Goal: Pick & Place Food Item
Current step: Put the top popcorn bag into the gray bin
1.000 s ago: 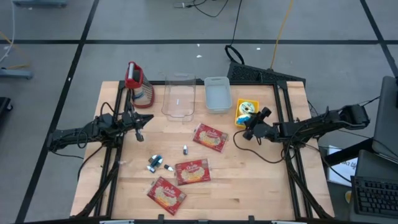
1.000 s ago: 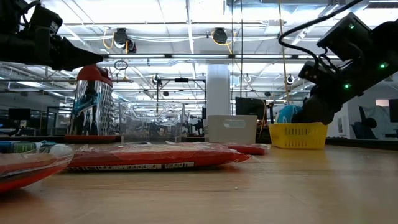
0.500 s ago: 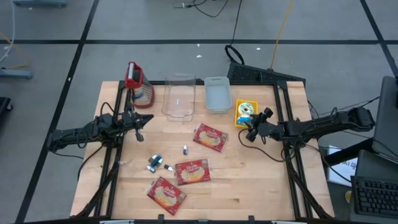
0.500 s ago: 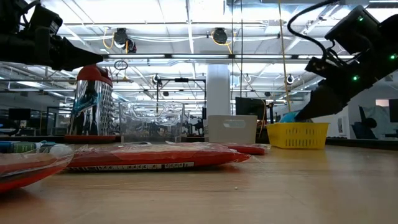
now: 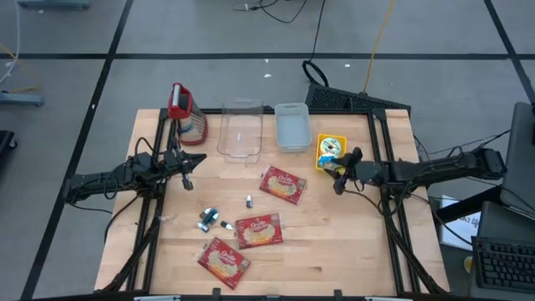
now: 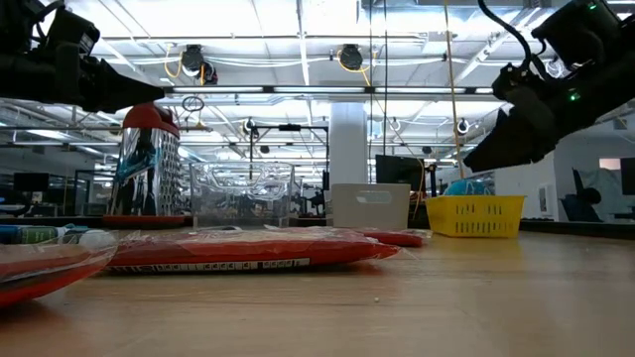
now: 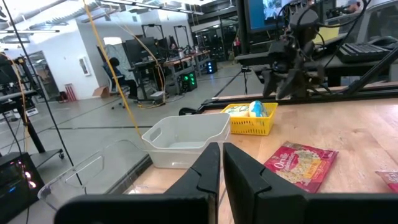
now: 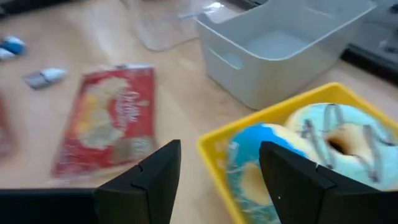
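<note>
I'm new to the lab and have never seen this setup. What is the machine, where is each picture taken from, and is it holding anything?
It is a robot with two dark arms at a wooden table. One picture looks straight down, one looks level across the tabletop, and two come from cameras on the wrists. The left claw is shut and empty, waiting near a metal grater. The right claw is open and empty, beside a yellow basket holding blue-iced doughnuts. Also on the table: a clear tub, a grey bin and three red snack packets.
</note>
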Controlling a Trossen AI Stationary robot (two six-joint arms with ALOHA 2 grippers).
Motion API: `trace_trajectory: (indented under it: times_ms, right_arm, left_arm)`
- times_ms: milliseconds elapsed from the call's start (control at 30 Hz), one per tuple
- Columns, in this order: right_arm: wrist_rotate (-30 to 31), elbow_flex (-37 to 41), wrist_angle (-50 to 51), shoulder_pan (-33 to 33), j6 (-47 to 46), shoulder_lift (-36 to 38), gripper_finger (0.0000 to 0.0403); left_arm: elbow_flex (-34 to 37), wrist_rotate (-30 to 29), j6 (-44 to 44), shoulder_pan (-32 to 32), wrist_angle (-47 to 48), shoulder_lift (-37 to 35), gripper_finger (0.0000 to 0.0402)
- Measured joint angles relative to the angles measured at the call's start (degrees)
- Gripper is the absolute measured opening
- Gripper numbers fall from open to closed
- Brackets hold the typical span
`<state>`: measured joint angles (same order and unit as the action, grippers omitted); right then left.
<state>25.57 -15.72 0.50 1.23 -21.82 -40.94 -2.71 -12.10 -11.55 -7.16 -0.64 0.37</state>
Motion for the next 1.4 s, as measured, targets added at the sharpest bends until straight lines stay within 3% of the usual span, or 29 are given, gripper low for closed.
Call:
trace_trajectory:
  times_ms: [433,633,933,1400]
  right_arm:
    - [-24.2,0.0,-16.8,0.7,-8.7,-0.1,0.0207]
    - [-23.2,0.0,-24.1,6.5,-7.3,-2.7,0.0208]
    - [-12.8,0.0,-37.6,14.9,-4.6,-14.3,0.0208]
    - [-11.9,0.0,-65.9,16.5,-2.6,-37.5,0.0208]
  left_arm:
    - [0.0,0.0,0.0,0.0,0.0,0.0,0.0024]
    - [0.0,0.0,0.0,0.0,0.0,0.0,0.0024]
    - [0.0,0.0,0.0,0.0,0.0,0.0,0.0024]
    - [0.0,0.0,0.0,0.0,0.0,0.0,0.0024]
